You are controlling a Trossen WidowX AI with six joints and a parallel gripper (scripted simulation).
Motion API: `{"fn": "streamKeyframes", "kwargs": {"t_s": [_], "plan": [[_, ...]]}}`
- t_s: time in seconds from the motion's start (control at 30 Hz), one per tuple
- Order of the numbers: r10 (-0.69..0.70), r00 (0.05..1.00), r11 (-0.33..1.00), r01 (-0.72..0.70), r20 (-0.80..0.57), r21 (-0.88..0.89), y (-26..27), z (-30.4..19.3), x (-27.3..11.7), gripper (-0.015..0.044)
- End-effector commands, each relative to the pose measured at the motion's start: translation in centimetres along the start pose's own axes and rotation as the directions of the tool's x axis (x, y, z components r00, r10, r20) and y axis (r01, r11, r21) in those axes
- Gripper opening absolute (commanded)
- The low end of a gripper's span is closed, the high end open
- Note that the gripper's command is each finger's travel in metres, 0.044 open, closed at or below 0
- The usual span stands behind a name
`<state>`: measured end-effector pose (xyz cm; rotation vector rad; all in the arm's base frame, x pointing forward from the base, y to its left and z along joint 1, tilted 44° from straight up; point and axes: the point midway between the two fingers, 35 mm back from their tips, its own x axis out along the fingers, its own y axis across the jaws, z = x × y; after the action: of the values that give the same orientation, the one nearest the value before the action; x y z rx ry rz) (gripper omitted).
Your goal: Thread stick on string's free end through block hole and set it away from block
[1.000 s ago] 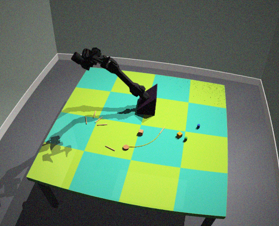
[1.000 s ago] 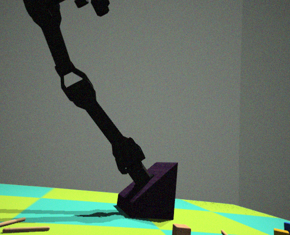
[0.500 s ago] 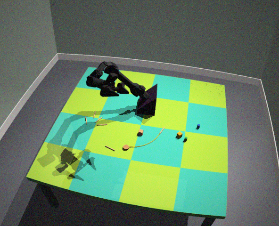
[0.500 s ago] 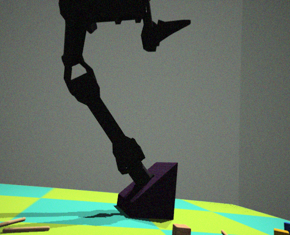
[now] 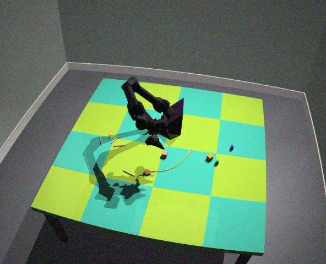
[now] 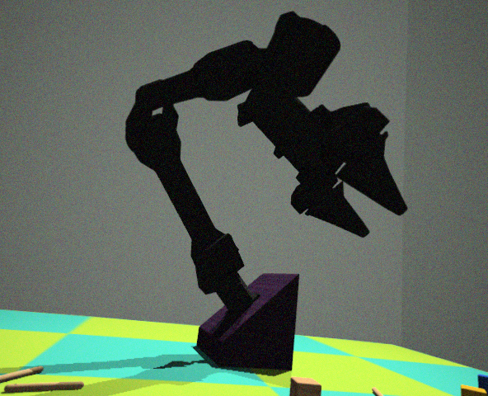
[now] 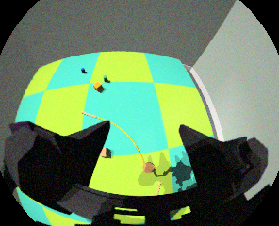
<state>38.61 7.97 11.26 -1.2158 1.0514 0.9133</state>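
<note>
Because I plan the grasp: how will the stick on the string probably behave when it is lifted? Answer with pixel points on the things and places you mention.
The stick (image 5: 189,152) (image 7: 89,114) looks thin and straight, so probably stiff and light. The curved string (image 5: 173,168) (image 7: 130,135) seems floppy and may trail behind.

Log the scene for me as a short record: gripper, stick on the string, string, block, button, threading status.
gripper: open, empty, above the table
string stick: lying on the table at the string's free end
string: yellow, curved, running from button to stick
wooden block: on the table, apart from the string
button: round, at the string's other end
threading: not done
</note>
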Motion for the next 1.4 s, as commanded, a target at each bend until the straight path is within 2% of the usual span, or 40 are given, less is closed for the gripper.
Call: {"fn": "streamKeyframes", "kwargs": {"t_s": [0.0, 0.2, 0.27, 0.87, 1.13, 1.37], "plan": [[0.098, 0.956, 0.995, -0.104, -0.277, -0.008, 4.3, -3.7, 4.4, 0.0440], [0.134, 0.755, 0.971, -0.231, -0.642, -0.069, 10.3, -9.5, 7.5, 0.0440], [0.121, 0.700, 0.963, -0.256, -0.704, -0.089, 11.3, -10.6, 7.6, 0.0440], [0.122, 0.697, 0.960, -0.263, -0.706, -0.094, 11.4, -10.7, 7.6, 0.0440], [0.122, 0.697, 0.960, -0.263, -0.707, -0.094, 11.4, -10.7, 7.6, 0.0236], [0.122, 0.697, 0.960, -0.263, -0.707, -0.094, 11.4, -10.7, 7.6, 0.0236]]}}
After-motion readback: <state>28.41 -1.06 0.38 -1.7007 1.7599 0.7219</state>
